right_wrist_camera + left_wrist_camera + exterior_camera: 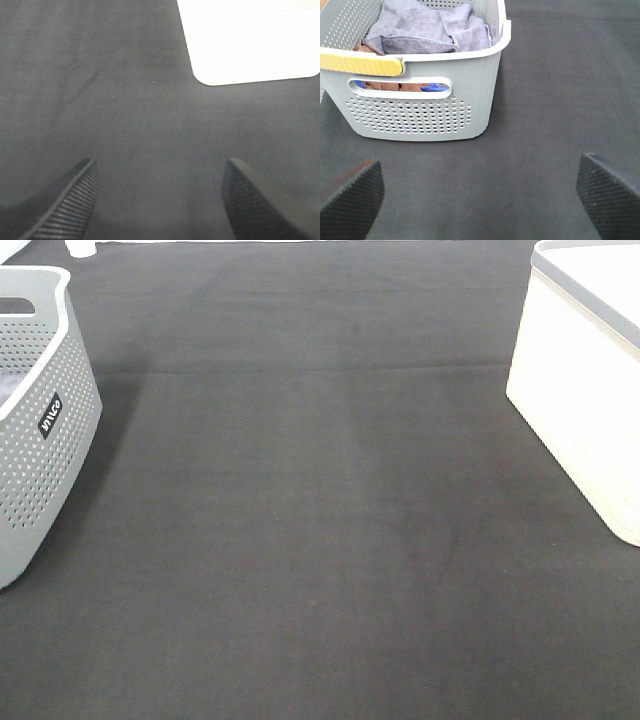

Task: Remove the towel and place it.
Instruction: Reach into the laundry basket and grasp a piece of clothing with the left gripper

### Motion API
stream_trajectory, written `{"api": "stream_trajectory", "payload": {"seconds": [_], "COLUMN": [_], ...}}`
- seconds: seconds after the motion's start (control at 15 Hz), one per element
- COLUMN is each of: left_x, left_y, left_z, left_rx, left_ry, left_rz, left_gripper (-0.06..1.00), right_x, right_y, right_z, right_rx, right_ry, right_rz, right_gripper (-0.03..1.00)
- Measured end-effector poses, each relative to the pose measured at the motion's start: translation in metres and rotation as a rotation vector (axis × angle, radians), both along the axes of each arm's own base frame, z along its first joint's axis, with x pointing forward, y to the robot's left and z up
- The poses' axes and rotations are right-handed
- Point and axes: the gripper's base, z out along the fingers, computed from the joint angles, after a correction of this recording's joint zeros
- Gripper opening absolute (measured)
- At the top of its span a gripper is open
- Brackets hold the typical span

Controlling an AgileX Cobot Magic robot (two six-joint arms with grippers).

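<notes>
- Black mat (320, 540): we're seeing it covering the whole table, w/ no towel lying on it btwn the 2 containers.
- White bin (585, 390): sitting at the right edge. We're guessing it's the drop spot, but its inside isn't showing.
- Grey perforated basket (420, 110): sitting at the left edge, holding laundry.
- Towel (420, 27): grey-lavender, lying bunched on top of the pile inside the basket. We're judging 0 steps done, w/ grab, lift-out & placing all left.
- Left gripper (480, 170): hanging over the mat just short of the basket, jaws spread wide, carrying nothing.
- Right gripper (161, 165): hovering near the bin's corner, jaws part open, empty.
- Brown cloth (362, 49) & a blue item (434, 88): peeking out under the towel.
</notes>
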Motion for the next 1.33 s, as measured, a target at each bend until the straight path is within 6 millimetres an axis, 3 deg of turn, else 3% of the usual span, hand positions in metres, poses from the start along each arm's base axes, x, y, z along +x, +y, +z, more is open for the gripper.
{"api": "stream_trajectory", "payload": {"seconds": [1.33], "left_x": [0.0000], "left_y": [0.0000], "left_z": [0.0000], "left_rx": [0.007], "left_ry": [0.000], "left_rz": [-0.004], "left_gripper": [0.99], "right_x": [0.0000], "right_y": [0.0000], "right_z": [0.0000], "right_rx": [0.002], "right_ry": [0.000], "right_rz": [0.024], "right_gripper": [0.68]}}
